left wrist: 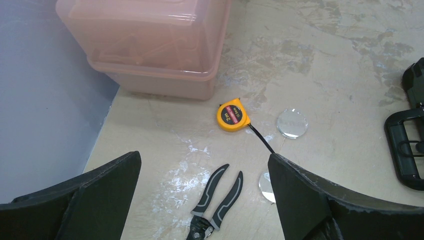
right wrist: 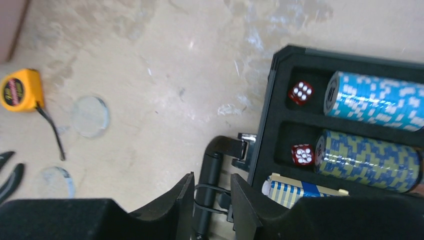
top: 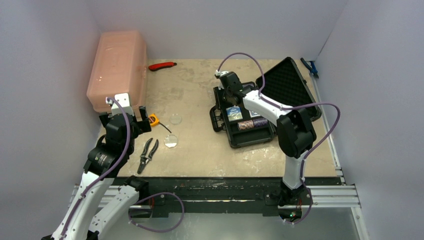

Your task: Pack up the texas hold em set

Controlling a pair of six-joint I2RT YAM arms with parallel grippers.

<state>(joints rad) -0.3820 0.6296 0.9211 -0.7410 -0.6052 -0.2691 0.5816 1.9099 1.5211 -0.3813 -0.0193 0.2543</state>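
The black case lies open at right centre, its lid raised behind. Inside are three chip rows, two red dice and a blue-backed deck. My right gripper is empty at the case's left edge. Its jaws stand narrowly apart in the air, not around the case handle. Two pale discs lie on the table. My left gripper is wide open and empty above the table, left of the discs.
A pink bin stands at the back left. A yellow tape measure and black-handled pliers lie by my left gripper. A red knife lies at the back and a blue-handled tool behind the lid.
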